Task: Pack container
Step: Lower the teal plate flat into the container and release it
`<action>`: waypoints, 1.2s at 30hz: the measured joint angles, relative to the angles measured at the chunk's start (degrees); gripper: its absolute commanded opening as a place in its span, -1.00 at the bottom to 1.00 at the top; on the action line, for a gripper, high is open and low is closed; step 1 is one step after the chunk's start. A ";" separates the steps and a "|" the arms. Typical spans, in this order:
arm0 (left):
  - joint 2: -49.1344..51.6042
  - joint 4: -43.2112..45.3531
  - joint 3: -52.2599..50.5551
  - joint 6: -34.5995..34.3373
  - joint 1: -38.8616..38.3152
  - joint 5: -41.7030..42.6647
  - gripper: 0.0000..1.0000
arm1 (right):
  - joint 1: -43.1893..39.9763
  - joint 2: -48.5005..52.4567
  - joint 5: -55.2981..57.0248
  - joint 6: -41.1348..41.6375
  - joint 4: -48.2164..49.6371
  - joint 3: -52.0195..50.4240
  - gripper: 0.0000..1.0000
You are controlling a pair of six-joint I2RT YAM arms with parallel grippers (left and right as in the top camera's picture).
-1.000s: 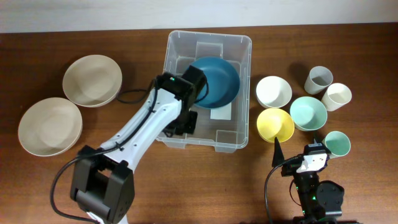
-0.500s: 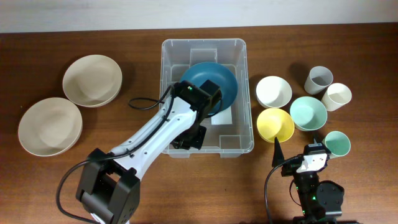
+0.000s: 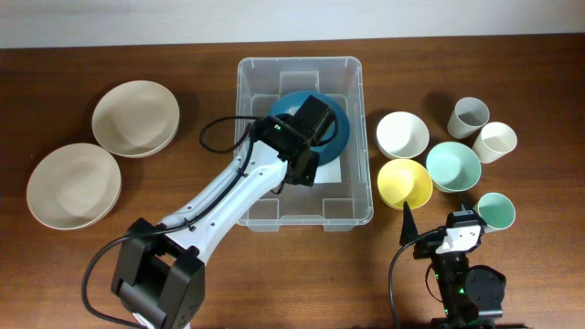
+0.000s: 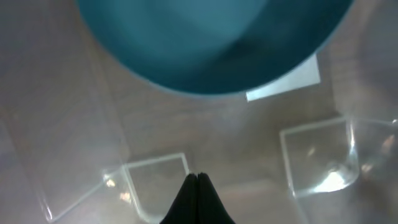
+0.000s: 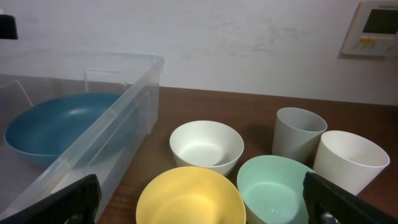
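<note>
At the middle of the brown wooden table [image 3: 183, 55] stands the large clear plastic rectangular container [image 3: 302, 62], its long sides running away from the robot. Inside it, towards the far end, a deep-blue round bowl [image 3: 336, 123] sits tilted, its far right edge up against the container's right wall, and a white label [image 4: 286, 84] on the base shows partly from under it. The left arm reaches over the container's near left rim, and the left gripper [image 4: 198, 183] hangs inside the bin just near of the blue bowl, its two dark fingers pressed together with nothing between them, above the clear floor and two moulded ridges. Left of the container, well apart from it, lie two wide beige bowls, one farther back [image 3: 135, 118] and one nearer the table's left edge [image 3: 74, 185]. To the right of the container a white round bowl [image 3: 402, 133] stands just behind a yellow bowl [image 3: 405, 183], with a mint-green bowl [image 3: 453, 165] beside them. Behind that are a grey cup [image 3: 469, 116] and a cream cup [image 3: 494, 142], and a small teal cup [image 3: 495, 211] stands nearest the right arm. The right gripper [image 5: 199, 190] sits low at the table's near right side, its fingers [image 5: 56, 202] spread wide and holding nothing, facing the yellow bowl.
</note>
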 measured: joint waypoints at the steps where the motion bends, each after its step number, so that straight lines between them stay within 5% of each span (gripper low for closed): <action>1: 0.00 0.59 0.00 -0.02 0.00 -0.04 -0.99 | 0.00 0.00 0.00 0.04 0.00 0.00 0.98; 36: 10.67 15.89 0.13 6.54 0.00 5.66 -0.99 | 0.00 0.00 0.00 0.02 0.00 0.00 0.98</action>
